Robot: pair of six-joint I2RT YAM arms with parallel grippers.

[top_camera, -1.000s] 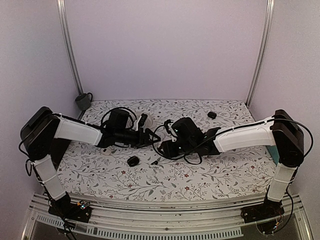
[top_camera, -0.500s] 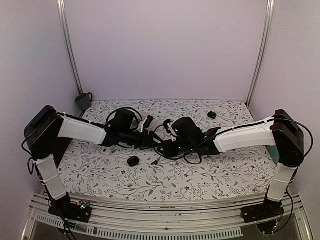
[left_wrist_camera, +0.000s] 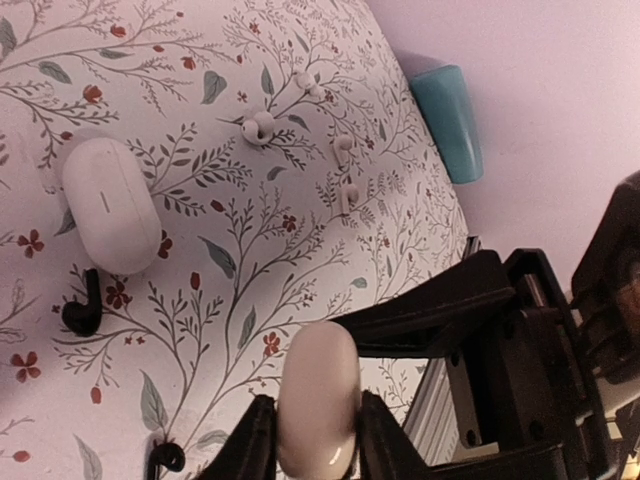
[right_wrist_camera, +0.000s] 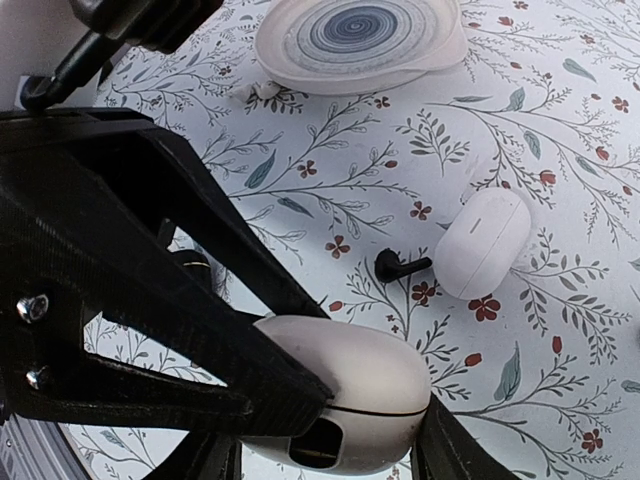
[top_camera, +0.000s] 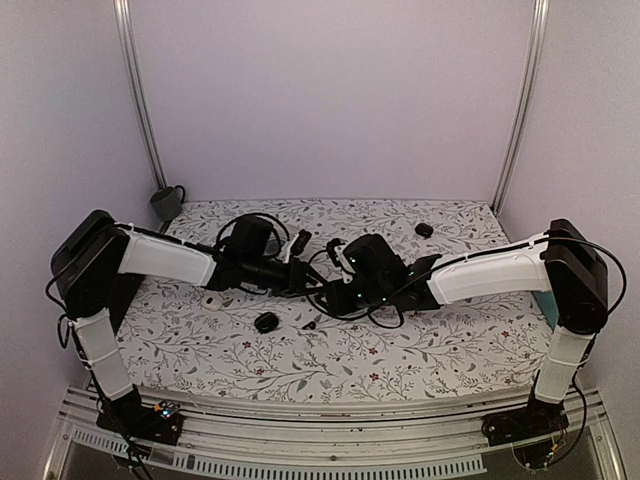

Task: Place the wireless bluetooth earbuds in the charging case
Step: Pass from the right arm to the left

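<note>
A white charging case point(left_wrist_camera: 318, 395) hangs above the table between both arms. My left gripper point(left_wrist_camera: 312, 412) is shut on its narrow sides. My right gripper point(right_wrist_camera: 325, 450) is shut on the same case point(right_wrist_camera: 350, 385), and its seam and a dark slot face the right wrist view. In the top view the two grippers point(top_camera: 300, 279) point(top_camera: 330, 290) meet mid-table. Tiny white earbuds point(left_wrist_camera: 260, 126) lie loose on the floral cloth, another point(left_wrist_camera: 345, 196) close by, both far from the held case.
A second white case point(left_wrist_camera: 110, 205) point(right_wrist_camera: 483, 243) lies on the cloth beside a black earbud point(right_wrist_camera: 400, 265). A pale disc with a spiral point(right_wrist_camera: 355, 40) lies further off. A teal object point(left_wrist_camera: 447, 120) stands at the table edge. A grey cup point(top_camera: 166, 202) sits back left.
My left arm has reached right toward the right gripper and its jaws have closed onto the case. The right arm has held still.
</note>
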